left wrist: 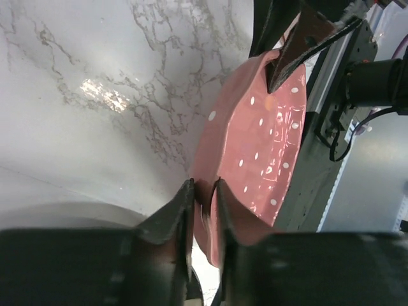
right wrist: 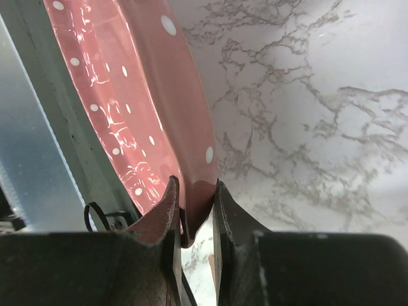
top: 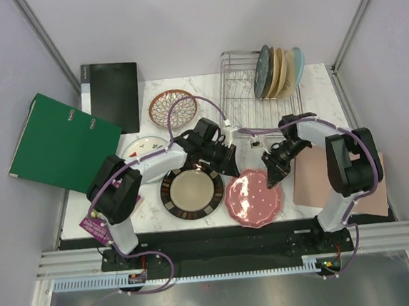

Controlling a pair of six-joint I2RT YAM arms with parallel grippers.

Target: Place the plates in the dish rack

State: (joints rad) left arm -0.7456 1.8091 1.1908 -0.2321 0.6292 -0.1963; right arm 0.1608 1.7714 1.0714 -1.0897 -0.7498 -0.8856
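Observation:
The pink plate with white dots point(top: 255, 199) lies near the table's front edge. My left gripper point(top: 229, 169) is shut on its left rim, seen close in the left wrist view point(left wrist: 204, 189) with the plate point(left wrist: 255, 140) beyond. My right gripper point(top: 271, 179) is shut on the plate's upper right rim point(right wrist: 194, 189); the plate point(right wrist: 127, 95) runs up and left. The dark-rimmed cream plate point(top: 192, 192) lies left of it. The white fruit plate point(top: 141, 153) is partly under my left arm. The brown lattice plate point(top: 172, 108) lies behind. The wire dish rack point(top: 246, 92) stands at the back.
Several plain plates point(top: 280, 71) stand in the rack's right end. A pinkish-tan board point(top: 314, 179) lies under my right arm. A green binder point(top: 64, 144) and a black folder point(top: 111, 93) lie at the back left. A purple book or magazine lies at the front left corner.

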